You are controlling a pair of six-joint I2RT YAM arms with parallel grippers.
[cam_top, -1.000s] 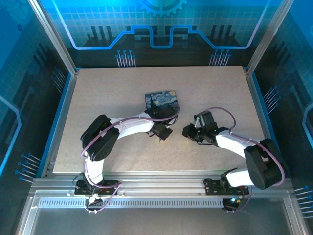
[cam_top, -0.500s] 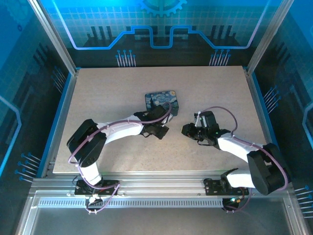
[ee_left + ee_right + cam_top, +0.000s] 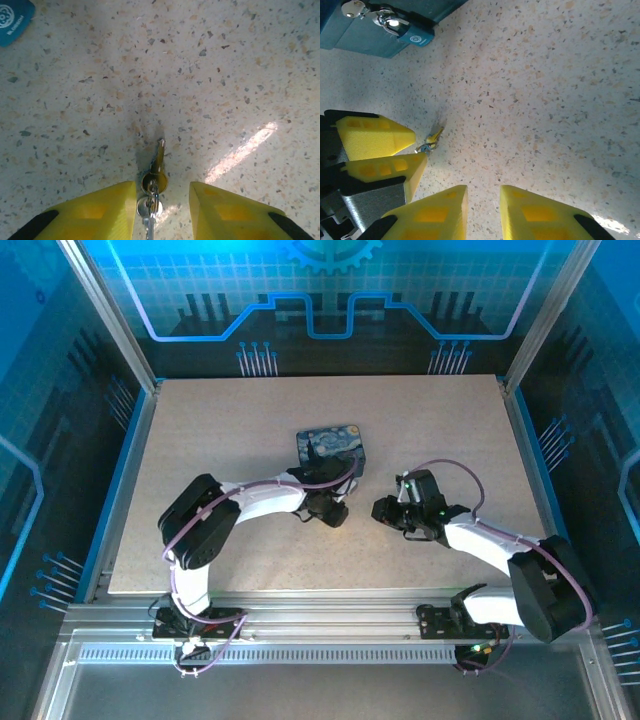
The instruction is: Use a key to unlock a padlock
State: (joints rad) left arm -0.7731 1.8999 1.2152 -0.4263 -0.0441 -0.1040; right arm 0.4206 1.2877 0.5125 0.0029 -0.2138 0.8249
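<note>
The key (image 3: 158, 161), a small brass-coloured one ringed to a silvery second key, lies flat on the speckled table. It sits between the yellow fingertips of my left gripper (image 3: 162, 202), which is open; the right finger is clear of it. The right wrist view shows the same key (image 3: 433, 136) beside the left gripper's fingers (image 3: 375, 135). The padlock (image 3: 395, 22) hangs shiny on the blue box (image 3: 350, 35) at top left. My right gripper (image 3: 482, 197) is open over bare table with nothing between its fingers. From above, the left gripper (image 3: 335, 512) and right gripper (image 3: 385, 510) face each other below the box (image 3: 332, 448).
A corner of the blue padlock shows at the top left of the left wrist view. The tabletop (image 3: 230, 430) is ringed by blue rails and metal posts. Purple cables (image 3: 450, 468) loop over the right arm.
The left arm's elbow swung out to the left and came back. Its gripper ended close to where it was. The right arm hardly moved.
</note>
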